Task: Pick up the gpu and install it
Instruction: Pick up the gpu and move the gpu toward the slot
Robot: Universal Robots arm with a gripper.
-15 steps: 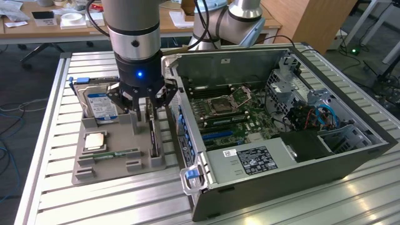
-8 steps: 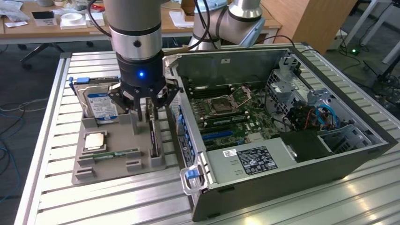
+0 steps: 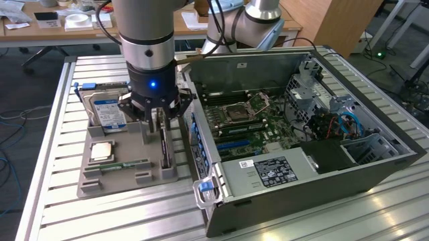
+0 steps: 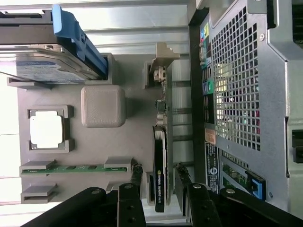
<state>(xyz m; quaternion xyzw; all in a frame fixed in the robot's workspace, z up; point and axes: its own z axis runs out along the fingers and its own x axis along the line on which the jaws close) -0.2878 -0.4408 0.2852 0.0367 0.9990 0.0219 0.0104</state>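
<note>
Straddling the gpu (image 3: pixel 164 150) with the gripper (image 4: pixel 159 170) spread open, fingers (image 4: pixel 136 176) clear of both faces. Stands on edge in the grey fixture tray (image 3: pixel 120 176), exterior view: four o'clock from the hard drive (image 3: pixel 110 113), nine o'clock from the open computer case (image 3: pixel 268 75).
</note>
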